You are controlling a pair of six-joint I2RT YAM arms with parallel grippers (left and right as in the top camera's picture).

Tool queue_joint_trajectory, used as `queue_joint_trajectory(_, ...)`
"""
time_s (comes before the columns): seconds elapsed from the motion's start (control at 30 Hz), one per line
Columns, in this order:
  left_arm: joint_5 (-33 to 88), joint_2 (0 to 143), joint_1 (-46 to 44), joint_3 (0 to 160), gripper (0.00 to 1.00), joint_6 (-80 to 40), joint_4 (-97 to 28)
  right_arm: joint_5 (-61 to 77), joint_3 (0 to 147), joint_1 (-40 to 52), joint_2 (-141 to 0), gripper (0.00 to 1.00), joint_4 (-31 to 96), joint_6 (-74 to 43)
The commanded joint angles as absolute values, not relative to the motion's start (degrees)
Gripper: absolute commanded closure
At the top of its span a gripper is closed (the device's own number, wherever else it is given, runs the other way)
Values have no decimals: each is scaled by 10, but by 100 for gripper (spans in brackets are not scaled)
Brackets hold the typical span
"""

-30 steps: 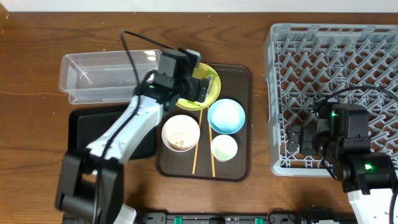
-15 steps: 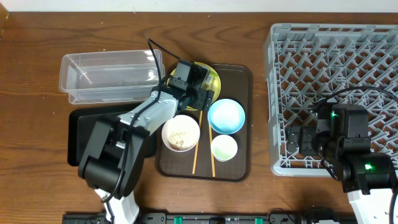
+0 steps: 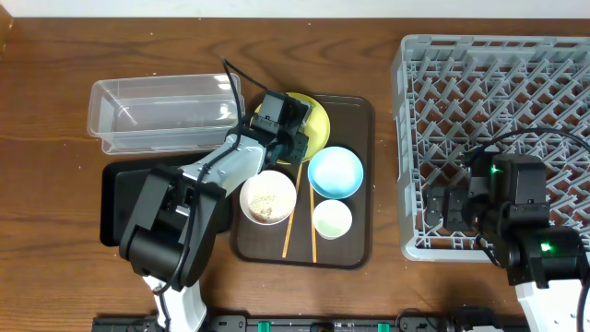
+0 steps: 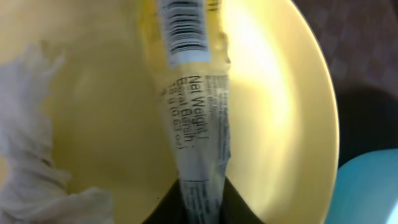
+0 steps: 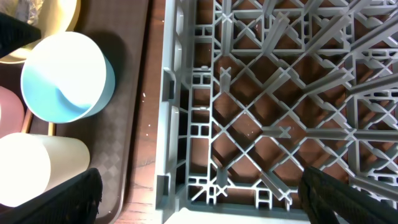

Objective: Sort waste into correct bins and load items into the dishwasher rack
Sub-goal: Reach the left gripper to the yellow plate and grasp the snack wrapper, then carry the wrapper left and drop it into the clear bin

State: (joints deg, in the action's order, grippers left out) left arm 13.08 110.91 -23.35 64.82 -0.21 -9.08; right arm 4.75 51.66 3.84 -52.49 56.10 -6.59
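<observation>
Closing down from the wide spread of a second ago, the left tool (image 4: 202, 208) is now pinching the narrow end of the snack wrapper (image 4: 198, 137). Its arm is also reaching lower over the dishes than in the earlier overhead frame. The wrapper is lying across the yellow plate (image 4: 280, 93) with its barcode end pointing away from the fingers. The white scrap (image 4: 31, 143) is resting on the same plate, just beside it.

Going outward, the plate is sitting at the far end of the brown serving tray (image 3: 355, 249). The clear tub (image 3: 157, 115) is standing just beside that tray on the wooden surface (image 3: 55, 55), and the black tray (image 3: 120, 198) is lying nearer the robot.

To do this step well, the tool should be rising straight up first (thin film slips easily), so that a weak pinch is showing itself while the wrapper is still over the plate. The lift should be carrying the loose tail clear of the plate rim without dragging the scrap along. Which of the two bins takes wrappers I am not able to tell. Either way, letting go is best left until the whole wrapper is hanging inside the bin's walls.

Meanwhile the right tool (image 5: 199, 199) is standing spread wide and empty over the near edge of the dishwasher rack (image 3: 498, 55), well apart from the left arm's path.
</observation>
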Motion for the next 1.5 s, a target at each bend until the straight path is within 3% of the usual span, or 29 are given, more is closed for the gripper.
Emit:
queue_joint_trajectory(0.0, 131, 1098, -234, 658, 90, -3, -100, 54, 528, 49, -524, 1, 562, -72)
queue_joint_trajectory(0.37, 117, 936, -220, 658, 93, -5, -142, 54, 528, 49, -524, 1, 563, -72)
queue_joint_trajectory(0.5, 62, 893, -193, 658, 94, -5, -151, 54, 528, 49, -524, 1, 563, -72)
queue_joint_trajectory(0.7, 3, 882, -115, 658, 93, -10, -156, 54, 528, 49, -524, 1, 563, -72)
queue_joint_trajectory(0.93, 4, 906, -23, 658, 92, -117, -154, 54, 528, 49, -524, 1, 562, -72)
queue_joint_trajectory(1.2, 3, 951, 14, 658, 83, -194, -133, 54, 528, 49, -524, 1, 562, -72)
queue_joint_trajectory(1.27, 4, 960, 17, 658, 63, -214, -129, 54, 528, 49, -524, 1, 562, -72)
queue_joint_trajectory(1.47, 4, 958, 17, 658, 48, -213, -128, 54, 528, 49, -524, 1, 562, -72)
